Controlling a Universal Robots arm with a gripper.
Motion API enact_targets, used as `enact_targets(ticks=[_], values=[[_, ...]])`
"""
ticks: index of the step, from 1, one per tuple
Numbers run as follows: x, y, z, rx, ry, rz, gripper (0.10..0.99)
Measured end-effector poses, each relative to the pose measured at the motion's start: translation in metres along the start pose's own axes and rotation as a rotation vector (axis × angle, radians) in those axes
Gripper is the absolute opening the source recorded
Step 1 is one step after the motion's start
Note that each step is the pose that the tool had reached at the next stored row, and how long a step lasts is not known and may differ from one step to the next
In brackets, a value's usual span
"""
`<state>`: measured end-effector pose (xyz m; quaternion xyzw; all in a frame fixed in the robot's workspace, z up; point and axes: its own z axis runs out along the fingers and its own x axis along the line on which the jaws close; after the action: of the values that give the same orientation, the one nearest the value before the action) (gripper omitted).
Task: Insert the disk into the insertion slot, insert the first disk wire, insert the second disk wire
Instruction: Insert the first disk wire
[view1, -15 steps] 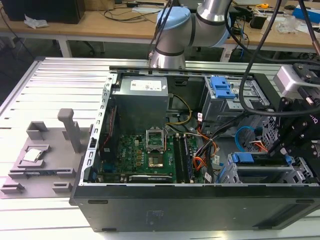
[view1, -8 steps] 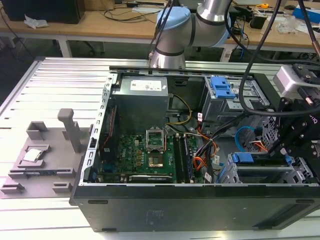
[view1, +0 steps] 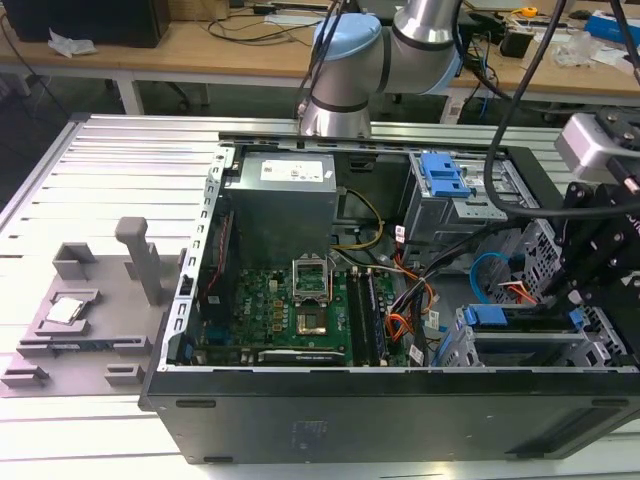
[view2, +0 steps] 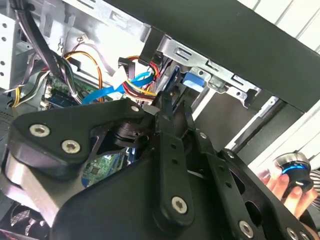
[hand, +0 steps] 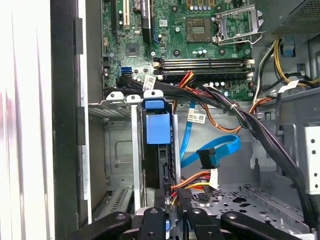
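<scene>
disk seated, first cable not yet in hand

the disk (hand: 157, 127) sits inside the insertion slot (hand: 116, 150). the gripper (hand: 172, 212) appears part open at the drive's edge, the first disk wire likely not yet plugged in. the second disk wire (hand: 220, 147) hangs loose nearby, unconnected.

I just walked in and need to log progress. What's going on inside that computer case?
A robot arm is working in the open computer case. The disk, in its blue carrier, already sits in the insertion slot. The gripper is at the end of the disk, near the first disk wire, the red-orange bundle beside the disk. The second disk wire, the blue cable, hangs loose nearby, unplugged. A person's hand holds a small device outside the case.
</scene>
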<state>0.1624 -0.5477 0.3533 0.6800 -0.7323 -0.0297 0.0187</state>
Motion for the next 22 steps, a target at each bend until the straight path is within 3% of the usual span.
enact_targets(ticks=[2, 8, 13, 22], values=[[-0.0001, 0.0013, -0.0035, 0.0, 0.0003, -0.007, 0.106], [-0.0001, 0.0032, -0.0117, 0.0, 0.0036, -0.056, 0.106], [-0.0004, 0.0049, -0.0362, 0.0, 0.0037, -0.056, 0.106], [-0.0004, 0.005, -0.0379, 0.0, 0.0036, -0.056, 0.106]])
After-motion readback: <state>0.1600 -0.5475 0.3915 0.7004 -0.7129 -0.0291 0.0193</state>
